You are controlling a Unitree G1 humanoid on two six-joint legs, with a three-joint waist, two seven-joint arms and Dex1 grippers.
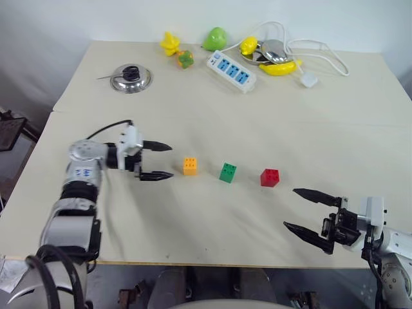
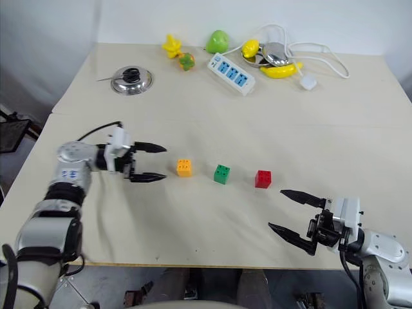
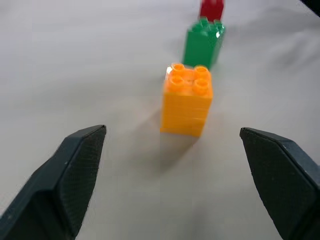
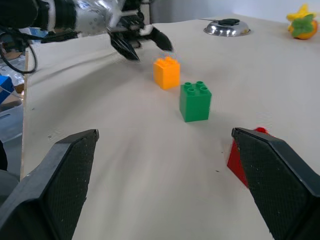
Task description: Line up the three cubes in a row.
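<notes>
Three studded cubes stand in a row across the middle of the table [image 1: 212, 103]: the orange-yellow cube [image 1: 190, 166] on the left, the green cube [image 1: 227, 172] in the middle, the red cube [image 1: 270, 177] on the right. My left gripper [image 1: 163, 161] is open just left of the orange-yellow cube, apart from it, with nothing between its fingers. In the left wrist view the orange-yellow cube [image 3: 187, 100] stands beyond the fingertips. My right gripper [image 1: 295, 208] is open near the table's front edge, right of and nearer than the red cube, and holds nothing.
At the back of the table lie a white power strip [image 1: 231, 69] with its cable, yellow and green toy fruits [image 1: 215, 38], a metal bowl [image 1: 274, 51] and a steel lid [image 1: 131, 78]. The table's front edge runs just below both arms.
</notes>
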